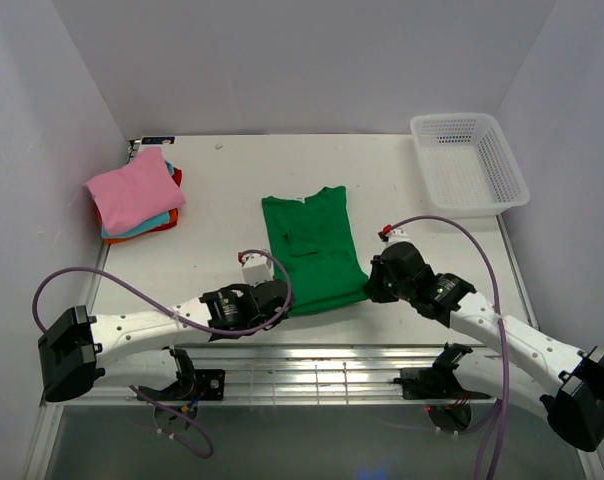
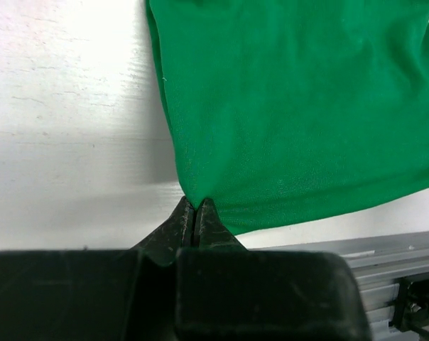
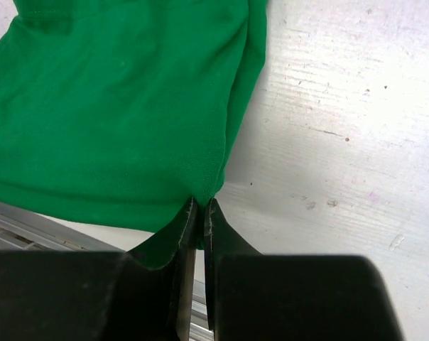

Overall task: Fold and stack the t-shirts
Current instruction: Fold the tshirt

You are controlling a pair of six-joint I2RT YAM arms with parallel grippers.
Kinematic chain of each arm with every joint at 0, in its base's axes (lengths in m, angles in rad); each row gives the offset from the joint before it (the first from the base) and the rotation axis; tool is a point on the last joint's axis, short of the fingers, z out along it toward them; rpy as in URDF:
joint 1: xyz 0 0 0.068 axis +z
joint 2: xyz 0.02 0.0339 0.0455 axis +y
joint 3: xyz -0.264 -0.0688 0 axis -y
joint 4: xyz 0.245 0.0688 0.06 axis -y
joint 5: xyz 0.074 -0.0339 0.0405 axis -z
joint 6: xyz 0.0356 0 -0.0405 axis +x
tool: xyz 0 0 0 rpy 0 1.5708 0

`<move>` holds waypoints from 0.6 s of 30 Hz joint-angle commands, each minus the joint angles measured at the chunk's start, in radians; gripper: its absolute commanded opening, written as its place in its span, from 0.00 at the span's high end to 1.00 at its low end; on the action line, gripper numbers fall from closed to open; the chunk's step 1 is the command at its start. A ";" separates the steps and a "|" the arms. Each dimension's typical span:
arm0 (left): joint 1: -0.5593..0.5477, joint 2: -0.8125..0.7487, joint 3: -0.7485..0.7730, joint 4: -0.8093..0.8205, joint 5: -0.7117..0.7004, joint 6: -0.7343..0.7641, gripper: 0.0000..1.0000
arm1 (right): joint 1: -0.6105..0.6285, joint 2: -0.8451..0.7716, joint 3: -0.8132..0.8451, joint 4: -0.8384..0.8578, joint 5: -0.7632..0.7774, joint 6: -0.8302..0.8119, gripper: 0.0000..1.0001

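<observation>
We see the left jaws pinched tight on the near-left hem corner of the green t-shirt (image 1: 312, 250) and the right jaws pinched on its near-right corner. Its far part lies mid-tabletop (image 1: 222, 190), its near edge held up off the table, with the folded stack (image 1: 134, 197) at far left.

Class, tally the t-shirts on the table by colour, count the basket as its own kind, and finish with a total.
green t-shirt: 1
pink t-shirt: 1
teal-blue t-shirt: 1
orange-red t-shirt: 1
white basket: 1
Total: 5
</observation>
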 commanded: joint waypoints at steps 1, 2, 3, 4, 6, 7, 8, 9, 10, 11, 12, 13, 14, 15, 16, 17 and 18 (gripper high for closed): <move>0.000 0.001 0.032 -0.111 -0.110 -0.025 1.00 | -0.005 0.043 0.096 -0.004 0.100 -0.040 0.92; 0.002 0.003 0.043 -0.110 -0.119 -0.029 1.00 | -0.005 0.057 0.113 -0.001 0.105 -0.048 0.92; 0.000 0.001 0.050 -0.111 -0.141 -0.032 1.00 | -0.005 0.089 0.131 0.008 0.117 -0.063 0.92; 0.000 0.001 0.055 -0.111 -0.152 -0.034 1.00 | -0.005 0.106 0.151 0.013 0.122 -0.069 0.92; 0.000 0.000 0.080 -0.111 -0.181 -0.032 1.00 | -0.005 0.158 0.214 0.024 0.140 -0.086 0.92; 0.000 0.001 0.089 -0.114 -0.211 -0.025 1.00 | -0.005 0.175 0.252 0.030 0.148 -0.103 0.92; 0.002 0.006 0.098 -0.113 -0.228 -0.019 1.00 | -0.005 0.192 0.271 0.036 0.154 -0.111 0.92; 0.002 0.010 0.121 -0.114 -0.247 -0.012 1.00 | -0.003 0.230 0.291 0.047 0.168 -0.118 0.92; 0.002 0.026 0.133 -0.110 -0.283 -0.005 1.00 | -0.005 0.250 0.308 0.053 0.175 -0.125 0.92; 0.003 0.036 0.144 -0.107 -0.306 0.014 1.00 | -0.006 0.272 0.346 0.057 0.183 -0.138 0.92; 0.003 0.049 0.170 -0.104 -0.328 0.023 1.00 | -0.009 0.313 0.366 0.062 0.189 -0.146 0.92; 0.006 0.073 0.182 -0.091 -0.366 0.035 1.00 | -0.011 0.336 0.383 0.071 0.192 -0.154 0.92; 0.012 0.087 0.193 -0.085 -0.385 0.050 1.00 | -0.014 0.355 0.400 0.077 0.195 -0.164 0.92; 0.016 0.098 0.202 -0.078 -0.403 0.070 1.00 | -0.018 0.393 0.433 0.082 0.200 -0.169 0.92; 0.028 0.107 0.213 -0.041 -0.417 0.092 1.00 | -0.020 0.411 0.450 0.088 0.202 -0.174 0.92; 0.035 0.122 0.215 -0.016 -0.432 0.115 1.00 | -0.023 0.427 0.467 0.091 0.205 -0.180 0.92; 0.045 0.126 0.215 0.007 -0.437 0.157 1.00 | -0.028 0.456 0.498 0.094 0.208 -0.190 0.92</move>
